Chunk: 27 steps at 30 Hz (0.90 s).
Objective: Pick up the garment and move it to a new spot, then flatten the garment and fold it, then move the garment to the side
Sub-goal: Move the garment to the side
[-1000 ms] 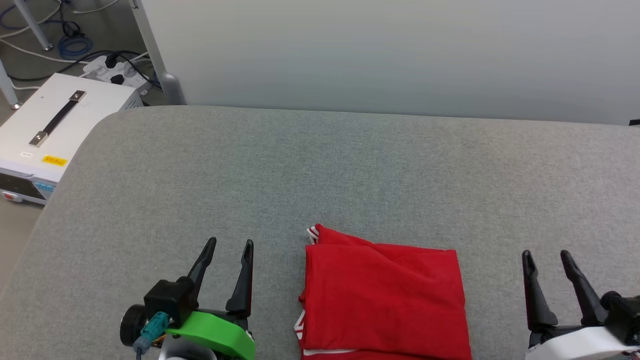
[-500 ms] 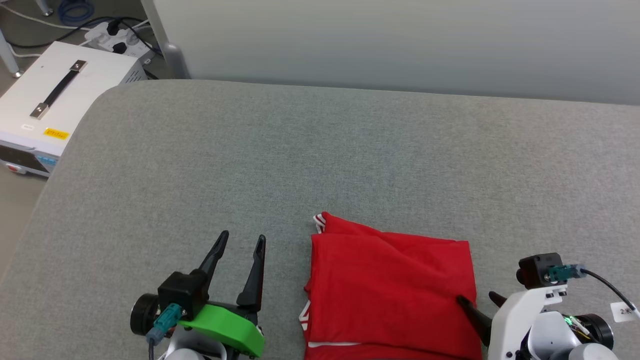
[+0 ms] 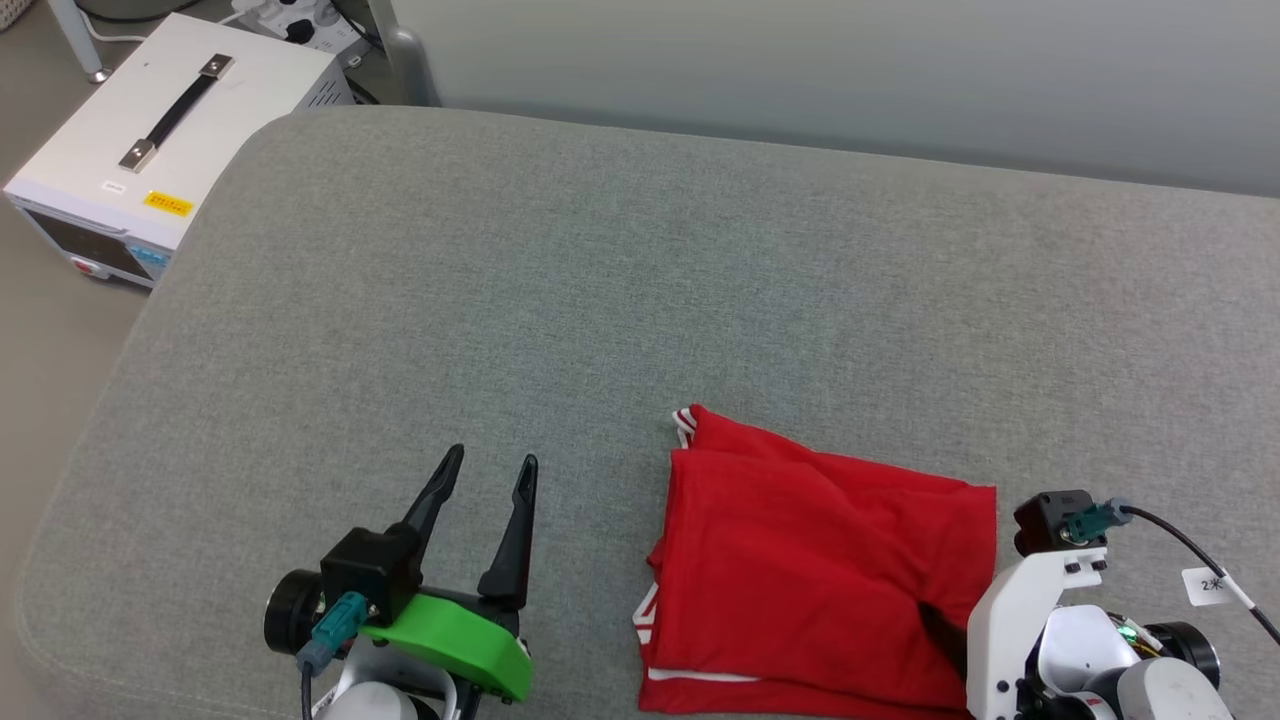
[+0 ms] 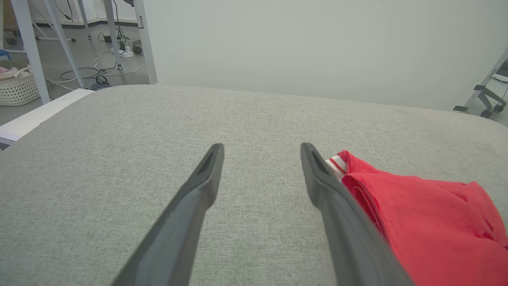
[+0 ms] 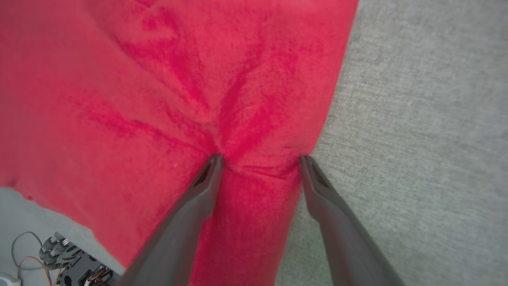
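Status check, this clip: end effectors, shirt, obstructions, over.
Left end effector open, empty, beside shirt. Right end effector open, tips pressed into folded shirt's right edge. White box far left, well clear.

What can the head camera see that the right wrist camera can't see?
Head view, not right wrist view: the left end effector, open and off the cloth, a white box with a black handle, and the striped trim at a corner of the red garment.
Right wrist view, not head view: the right end effector spread open, both tips pressing creases into the fabric near its edge, plus wheels and cables below.
Both: the folded red garment on the grey cushion.
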Available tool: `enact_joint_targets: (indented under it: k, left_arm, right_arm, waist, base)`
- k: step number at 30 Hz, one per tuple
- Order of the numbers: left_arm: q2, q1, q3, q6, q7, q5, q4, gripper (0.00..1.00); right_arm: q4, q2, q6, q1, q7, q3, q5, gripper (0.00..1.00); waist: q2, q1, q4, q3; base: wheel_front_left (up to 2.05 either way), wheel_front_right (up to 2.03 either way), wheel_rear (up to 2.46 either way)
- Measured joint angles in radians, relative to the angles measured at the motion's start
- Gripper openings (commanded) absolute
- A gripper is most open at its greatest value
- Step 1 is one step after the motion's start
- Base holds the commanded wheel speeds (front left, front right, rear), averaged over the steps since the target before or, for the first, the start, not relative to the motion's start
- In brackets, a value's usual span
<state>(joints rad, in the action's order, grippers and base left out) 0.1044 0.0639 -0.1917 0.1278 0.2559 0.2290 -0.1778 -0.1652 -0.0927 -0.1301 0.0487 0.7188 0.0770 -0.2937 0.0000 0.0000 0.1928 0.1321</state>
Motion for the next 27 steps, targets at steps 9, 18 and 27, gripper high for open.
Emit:
enact_joint_targets:
  k: [9,18,27]
  left_arm:
    - [0.004,0.001,-0.018,0.000,0.000,0.000,-0.016,1.00]
    - [0.023,0.002,-0.076,0.000,0.000,0.004,-0.035,1.00]
    - [0.037,0.028,-0.134,0.000,0.000,-0.023,-0.017,1.00]
  right_arm:
    - [-0.034,-0.019,0.000,0.031,-0.050,0.076,0.002,0.00]
    - [0.038,-0.200,-0.002,0.063,-0.090,0.229,0.014,0.00]
    - [0.152,-0.505,-0.002,0.161,-0.044,0.369,0.022,0.00]
  waist:
    - [0.0000,0.0000,-0.014,0.004]
    - [0.0000,0.0000,-0.086,-0.012]
    - [0.0000,0.0000,-0.205,0.002]
  base:
    - [0.00,0.00,0.00]
    - [0.00,0.00,0.00]
    - [0.00,0.00,0.00]
